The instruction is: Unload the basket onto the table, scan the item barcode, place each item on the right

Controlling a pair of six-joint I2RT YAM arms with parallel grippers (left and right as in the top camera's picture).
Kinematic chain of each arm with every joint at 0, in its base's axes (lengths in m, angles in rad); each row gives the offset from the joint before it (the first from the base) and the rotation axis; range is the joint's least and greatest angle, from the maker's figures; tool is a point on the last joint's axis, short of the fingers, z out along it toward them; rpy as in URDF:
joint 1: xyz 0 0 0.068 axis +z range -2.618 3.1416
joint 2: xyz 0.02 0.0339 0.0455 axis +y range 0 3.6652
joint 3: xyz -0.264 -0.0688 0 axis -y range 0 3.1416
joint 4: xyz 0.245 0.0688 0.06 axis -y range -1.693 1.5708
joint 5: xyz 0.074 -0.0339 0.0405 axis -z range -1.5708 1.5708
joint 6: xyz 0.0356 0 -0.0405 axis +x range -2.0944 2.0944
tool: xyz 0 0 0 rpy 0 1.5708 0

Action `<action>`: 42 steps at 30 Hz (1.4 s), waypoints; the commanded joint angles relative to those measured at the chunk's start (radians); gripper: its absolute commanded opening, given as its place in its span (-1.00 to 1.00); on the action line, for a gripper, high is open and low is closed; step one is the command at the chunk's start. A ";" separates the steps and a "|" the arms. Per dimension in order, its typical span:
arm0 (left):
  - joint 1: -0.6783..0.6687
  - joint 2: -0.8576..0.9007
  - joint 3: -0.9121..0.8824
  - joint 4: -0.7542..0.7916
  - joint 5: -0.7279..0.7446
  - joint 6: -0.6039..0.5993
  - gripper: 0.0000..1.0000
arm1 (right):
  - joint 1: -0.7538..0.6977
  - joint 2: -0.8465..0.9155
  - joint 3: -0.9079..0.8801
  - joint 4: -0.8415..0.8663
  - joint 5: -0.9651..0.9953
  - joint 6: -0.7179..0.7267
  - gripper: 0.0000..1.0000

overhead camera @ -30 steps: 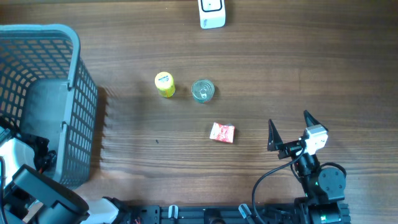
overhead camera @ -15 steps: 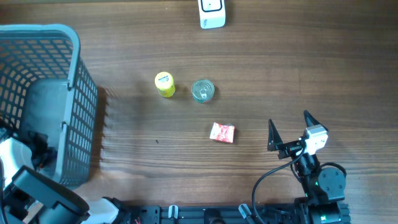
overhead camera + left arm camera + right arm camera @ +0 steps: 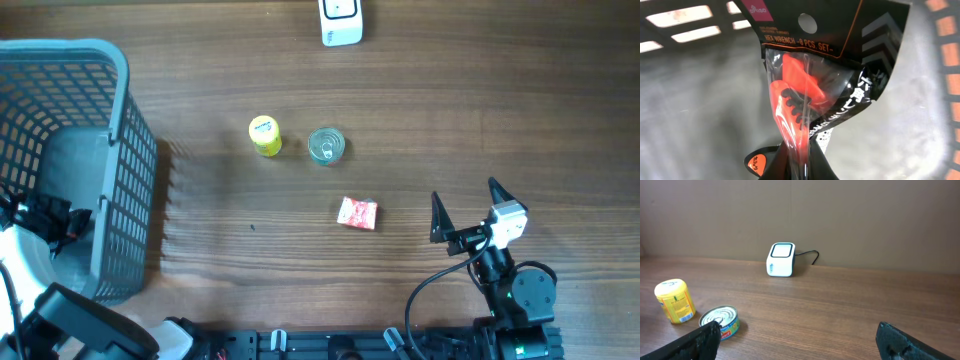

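My left gripper (image 3: 803, 149) is shut on a packaged hex wrench set (image 3: 812, 75), a black hang card with an orange holder under clear plastic. It holds the pack inside the grey basket (image 3: 695, 105). From overhead the left gripper (image 3: 48, 215) shows low in the basket (image 3: 122, 95), and the pack itself is too small to make out there. The white barcode scanner (image 3: 341, 22) stands at the table's far edge, also visible as the scanner (image 3: 782, 259) ahead of my right gripper (image 3: 797, 342). The right gripper (image 3: 467, 208) stands open at the front right with nothing between its fingers.
A yellow can (image 3: 265, 135) and a flat tin (image 3: 326, 145) stand mid-table, with a red packet (image 3: 357, 213) nearer the front. In the right wrist view the yellow can (image 3: 674, 301) and tin (image 3: 720, 321) sit at the left. The basket's mesh walls surround the left gripper.
The left gripper's jaws have closed onto the hex wrench pack, and the left arm has shifted slightly inside the basket. The right arm has not moved.
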 commanded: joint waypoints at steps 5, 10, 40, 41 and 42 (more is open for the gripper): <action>-0.013 -0.031 0.027 0.004 0.055 0.002 -0.92 | 0.004 -0.001 -0.001 0.006 0.013 -0.006 1.00; -0.056 -0.031 0.027 0.015 0.055 0.002 -0.92 | 0.004 -0.001 -0.001 0.006 0.013 -0.006 1.00; -0.396 -0.031 0.027 0.104 0.058 -0.026 -0.92 | 0.004 -0.001 -0.001 0.006 0.013 -0.006 1.00; -0.396 -0.031 0.027 0.105 0.063 -0.032 -0.92 | 0.004 -0.001 -0.001 0.006 0.013 -0.006 1.00; -0.396 -0.031 0.027 0.108 0.072 -0.045 -0.92 | 0.004 -0.001 -0.001 0.006 0.013 -0.006 1.00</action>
